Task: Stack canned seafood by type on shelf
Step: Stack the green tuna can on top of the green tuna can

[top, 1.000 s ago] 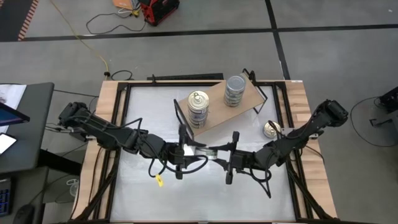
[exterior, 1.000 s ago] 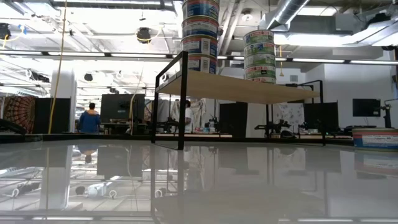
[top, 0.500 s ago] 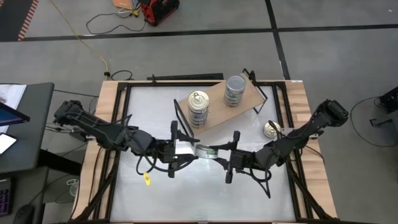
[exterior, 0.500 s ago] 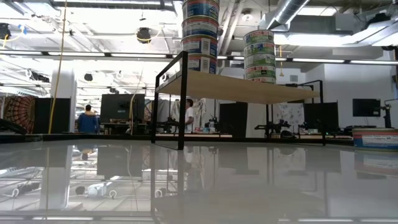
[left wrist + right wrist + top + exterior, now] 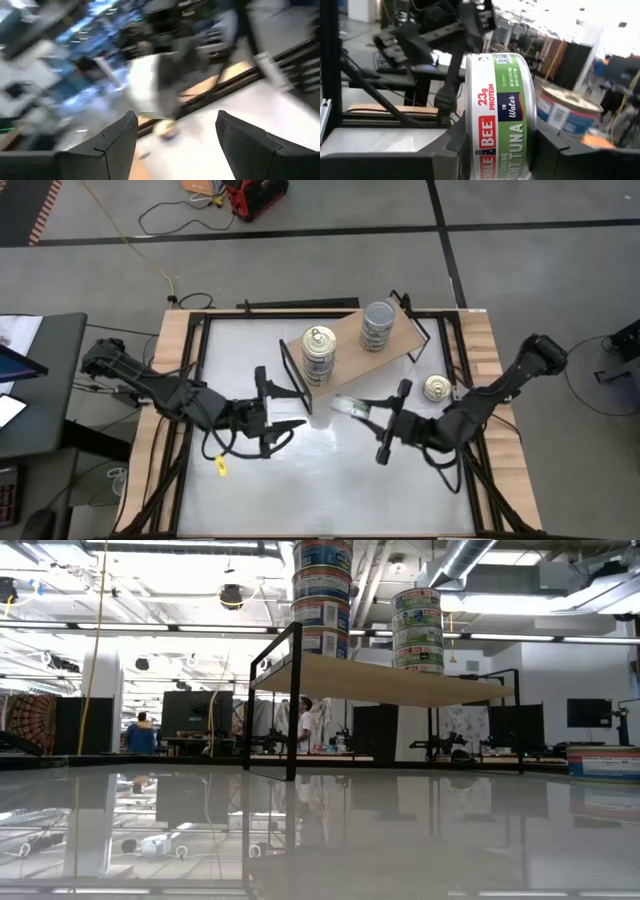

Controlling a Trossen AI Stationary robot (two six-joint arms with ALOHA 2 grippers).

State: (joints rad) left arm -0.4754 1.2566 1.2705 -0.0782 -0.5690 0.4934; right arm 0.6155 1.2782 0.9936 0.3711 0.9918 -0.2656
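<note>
- Fingers of the left gripper are spread apart over the white table, nothing between them; that arm is seen at the left-centre.
- A green-and-white tuna tin is clamped on edge by the right gripper, just in front of the shelf.
- Two tin stacks are carried on the shelf: the gold-lidded stack and the grey-topped stack; one loose tin is left on the table beside the shelf's right end.

green-white tin, tan shelf

I see two tin stacks on the tan shelf: gold-lidded stack left, grey-topped stack right. A tuna tin stands on edge; one gold-lidded tin lies right.
</note>
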